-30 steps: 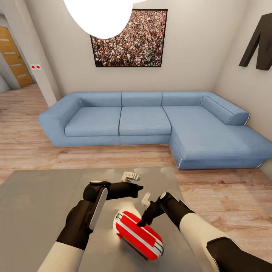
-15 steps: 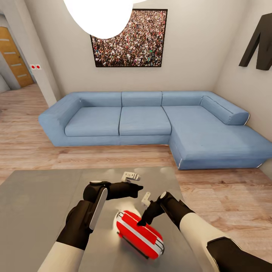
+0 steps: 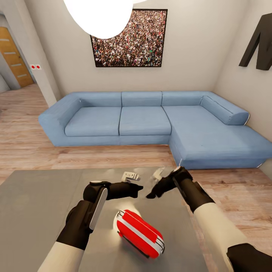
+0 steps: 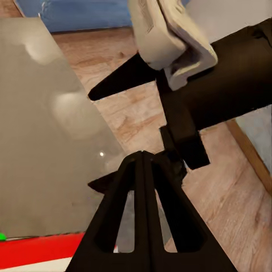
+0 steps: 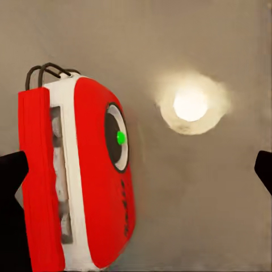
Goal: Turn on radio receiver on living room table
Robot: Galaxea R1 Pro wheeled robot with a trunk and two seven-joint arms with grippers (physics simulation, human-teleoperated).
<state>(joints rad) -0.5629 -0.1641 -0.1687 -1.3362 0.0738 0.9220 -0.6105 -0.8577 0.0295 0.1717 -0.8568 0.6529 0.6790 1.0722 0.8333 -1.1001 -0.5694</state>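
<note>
The red radio receiver (image 3: 139,233) stands upright on the grey table (image 3: 37,196), near the front right part of the top. In the right wrist view the radio receiver (image 5: 85,181) shows its round dial with a small green light (image 5: 120,137) lit in it, and the wire handle at its far end. My right gripper (image 3: 151,193) hangs open above the table just beyond the radio, touching nothing; its fingertips (image 5: 11,170) sit wide apart. My left gripper (image 3: 138,186) is shut and empty, hovering beside the right one, its fingers (image 4: 144,198) pressed together.
A blue L-shaped sofa (image 3: 143,117) stands beyond the table across a strip of wood floor (image 3: 226,196). A crowd photo (image 3: 130,37) hangs on the beige wall, and a white pendant lamp (image 3: 100,15) hangs overhead. The table's right edge (image 3: 185,204) runs close under my right arm.
My right gripper has lifted off the radio's top and pulled back up and away toward the sofa side. The radio and the left arm have stayed put.
</note>
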